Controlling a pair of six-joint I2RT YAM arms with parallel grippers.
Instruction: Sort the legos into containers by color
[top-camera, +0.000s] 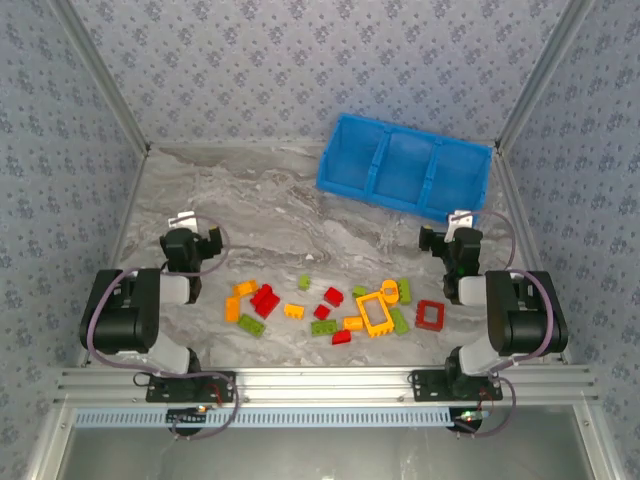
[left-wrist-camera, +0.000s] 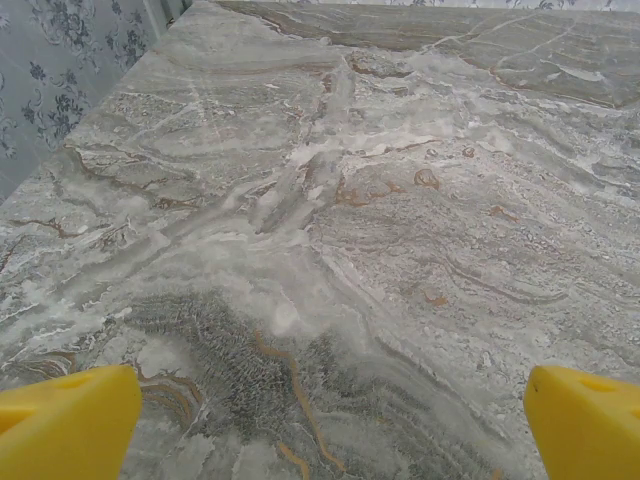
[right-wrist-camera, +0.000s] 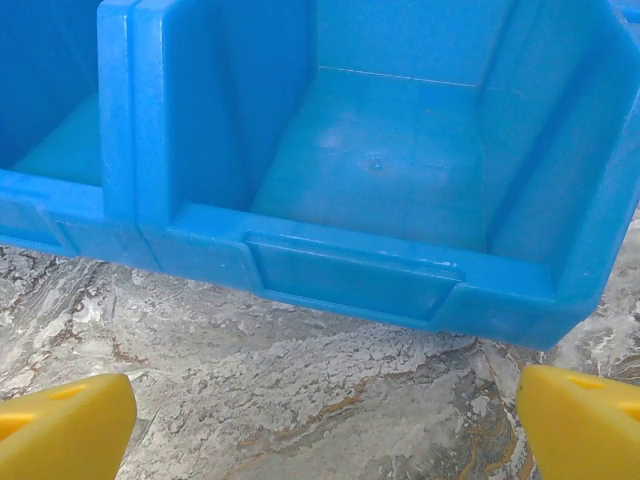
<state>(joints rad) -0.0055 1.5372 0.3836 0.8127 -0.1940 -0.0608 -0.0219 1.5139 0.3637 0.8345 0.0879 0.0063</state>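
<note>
Several red, yellow-orange and lime green legos (top-camera: 330, 308) lie scattered on the marble table between the two arms, among them a yellow frame (top-camera: 376, 314) and a red frame (top-camera: 431, 315). The blue bin (top-camera: 405, 166) with three compartments sits at the back right, all three showing bare floors. My left gripper (top-camera: 190, 224) hovers left of the bricks, open over bare marble (left-wrist-camera: 330, 300). My right gripper (top-camera: 458, 222) is open just in front of the bin's right compartment (right-wrist-camera: 400, 170), with its yellow fingertips (right-wrist-camera: 590, 425) wide apart and nothing between them.
Patterned walls close in the table on the left, back and right. A metal rail (top-camera: 320, 380) runs along the near edge by the arm bases. Bare marble stretches across the back left of the table (top-camera: 230, 190).
</note>
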